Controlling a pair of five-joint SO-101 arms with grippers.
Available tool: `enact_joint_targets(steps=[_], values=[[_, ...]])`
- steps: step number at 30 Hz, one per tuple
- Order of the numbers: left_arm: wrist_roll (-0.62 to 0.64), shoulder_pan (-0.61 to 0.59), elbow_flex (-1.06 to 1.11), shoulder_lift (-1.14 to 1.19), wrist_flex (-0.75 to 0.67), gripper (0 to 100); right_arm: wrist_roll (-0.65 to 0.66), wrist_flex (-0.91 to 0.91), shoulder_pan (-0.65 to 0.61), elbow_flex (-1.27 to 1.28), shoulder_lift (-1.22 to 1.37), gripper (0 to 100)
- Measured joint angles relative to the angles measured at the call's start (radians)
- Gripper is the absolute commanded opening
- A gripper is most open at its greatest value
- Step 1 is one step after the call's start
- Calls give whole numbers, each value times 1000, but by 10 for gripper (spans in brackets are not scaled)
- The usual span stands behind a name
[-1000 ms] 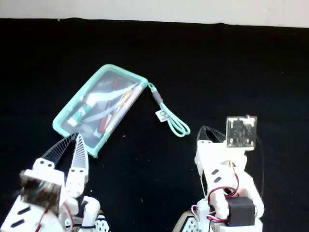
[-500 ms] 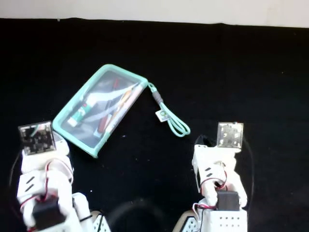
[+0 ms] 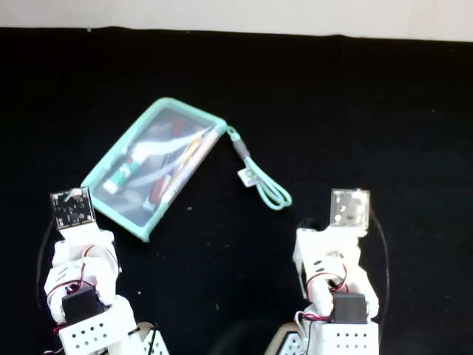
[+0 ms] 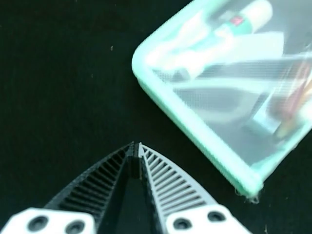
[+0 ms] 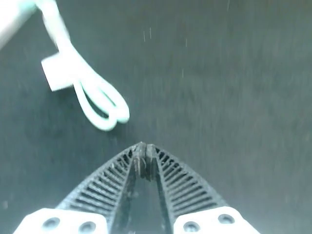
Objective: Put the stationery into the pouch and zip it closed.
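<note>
A mint-green pouch (image 3: 151, 166) with a clear mesh face lies tilted on the black table, with pens and other stationery inside it. Its mint wrist cord (image 3: 262, 185) and small white tag trail off to the right. In the left wrist view the pouch's rounded corner (image 4: 214, 92) lies just beyond my left gripper (image 4: 135, 145), which is shut and holds nothing. In the right wrist view my right gripper (image 5: 143, 146) is shut and holds nothing, close to the cord's loop (image 5: 97, 105). Both arms (image 3: 81, 281) (image 3: 336, 274) sit drawn back at the table's near edge.
A black cloth covers the table (image 3: 355, 111). A pale wall strip runs along the far edge. Free room lies to the right of the cord and behind the pouch.
The left gripper was already shut beside the pouch's near corner and is still shut, and its arm has folded back. The right arm has pulled back a little. The pouch has not moved.
</note>
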Motion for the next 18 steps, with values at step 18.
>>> enact_joint_targets(steps=[18], values=[[0,0,2,0,233,7,0,206,0,0,0,9]])
